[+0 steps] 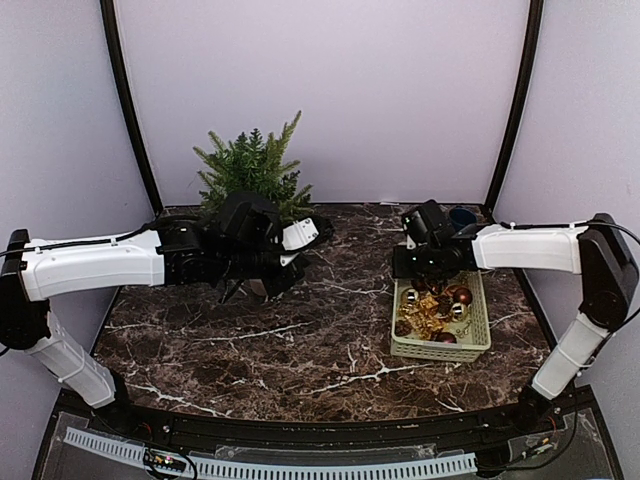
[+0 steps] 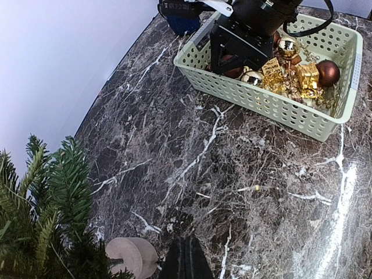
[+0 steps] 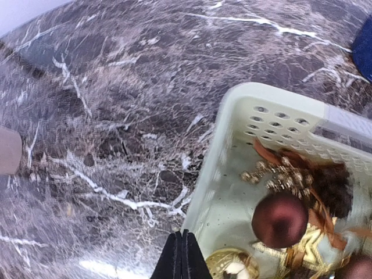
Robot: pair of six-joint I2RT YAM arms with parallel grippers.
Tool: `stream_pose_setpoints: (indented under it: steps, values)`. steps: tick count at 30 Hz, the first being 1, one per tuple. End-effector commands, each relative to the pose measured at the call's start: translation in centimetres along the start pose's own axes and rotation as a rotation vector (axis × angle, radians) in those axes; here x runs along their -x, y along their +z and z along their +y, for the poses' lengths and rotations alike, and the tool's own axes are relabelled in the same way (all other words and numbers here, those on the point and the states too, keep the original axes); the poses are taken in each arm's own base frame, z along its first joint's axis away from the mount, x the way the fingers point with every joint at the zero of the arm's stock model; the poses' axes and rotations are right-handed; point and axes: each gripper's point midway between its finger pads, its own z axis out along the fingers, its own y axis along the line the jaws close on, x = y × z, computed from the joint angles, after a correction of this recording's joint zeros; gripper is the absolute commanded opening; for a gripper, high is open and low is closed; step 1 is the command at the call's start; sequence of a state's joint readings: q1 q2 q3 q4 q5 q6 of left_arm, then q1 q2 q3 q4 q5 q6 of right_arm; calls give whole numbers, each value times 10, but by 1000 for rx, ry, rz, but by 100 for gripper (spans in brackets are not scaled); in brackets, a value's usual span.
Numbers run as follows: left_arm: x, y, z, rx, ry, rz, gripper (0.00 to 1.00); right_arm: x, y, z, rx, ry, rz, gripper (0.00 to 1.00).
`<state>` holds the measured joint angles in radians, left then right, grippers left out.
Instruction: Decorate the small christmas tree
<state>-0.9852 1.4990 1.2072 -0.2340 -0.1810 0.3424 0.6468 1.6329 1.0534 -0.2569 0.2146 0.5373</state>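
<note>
The small christmas tree (image 1: 255,165) stands at the back left, its beige pot (image 2: 131,256) and green needles (image 2: 46,203) showing in the left wrist view. My left gripper (image 2: 186,256) is shut and empty, pointing down at the marble just right of the pot. My right gripper (image 3: 183,250) is also shut, its fingers pressed together with nothing between them. It hangs over the inner left wall of the pale green basket (image 3: 273,96). A dark red ball (image 3: 280,220) and a gold ball (image 3: 229,264) lie in the basket close to the fingertips.
The basket (image 1: 480,345) sits at the right of the marble table and holds several gold and red ornaments (image 2: 290,72). A blue object (image 2: 183,20) stands behind it at the back edge. Grey walls and black frame posts surround the table.
</note>
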Motion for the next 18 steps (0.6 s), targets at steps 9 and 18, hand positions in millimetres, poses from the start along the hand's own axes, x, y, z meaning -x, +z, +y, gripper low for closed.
stream_pose_setpoints:
  steps: [9,18]
  values:
    - [3,-17,11,30,-50,-25,0,34,-49,-5,-2,5,-111,0]
    - [9,-25,9,2,-106,-50,4,87,-105,-5,-13,16,-236,0]
